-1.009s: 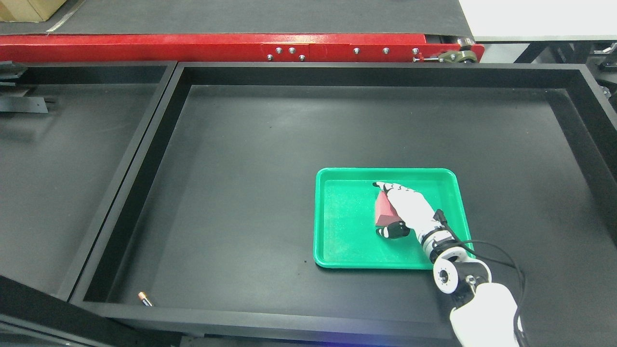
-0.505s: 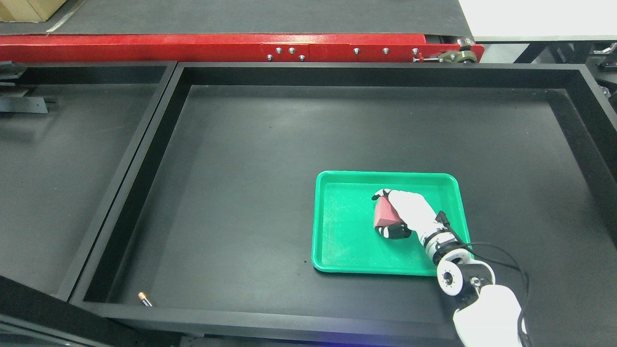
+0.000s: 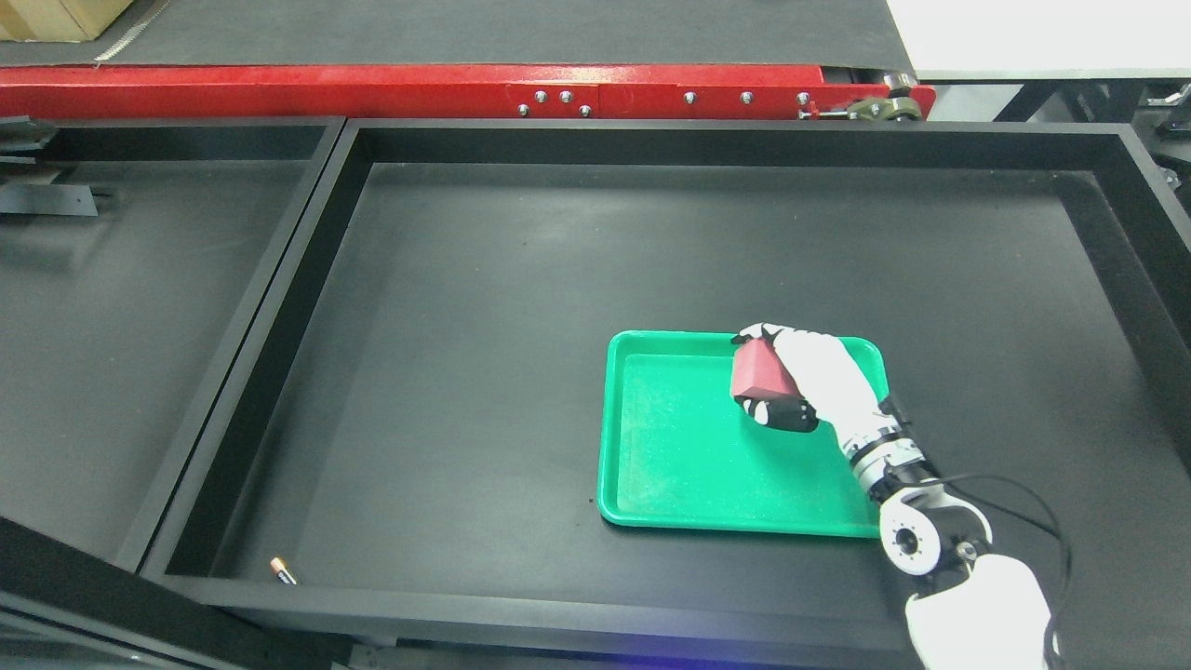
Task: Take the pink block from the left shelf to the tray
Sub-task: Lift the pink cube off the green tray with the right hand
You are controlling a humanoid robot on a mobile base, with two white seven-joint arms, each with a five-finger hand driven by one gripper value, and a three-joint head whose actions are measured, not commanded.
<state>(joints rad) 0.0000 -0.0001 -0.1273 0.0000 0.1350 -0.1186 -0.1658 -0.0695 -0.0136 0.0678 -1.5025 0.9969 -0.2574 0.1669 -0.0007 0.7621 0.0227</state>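
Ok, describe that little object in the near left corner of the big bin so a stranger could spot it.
Start at the large black bin holding the green tray. Follow its near wall to the left corner: there lies a small battery. It is the only loose item on the bare black floor, far from the tray, copper-coloured at one end and dark at the other.

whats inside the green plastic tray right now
Over the green plastic tray, the white right hand grips a pink block. The tray floor that shows is bare. The block hangs above the floor, held in the hand.
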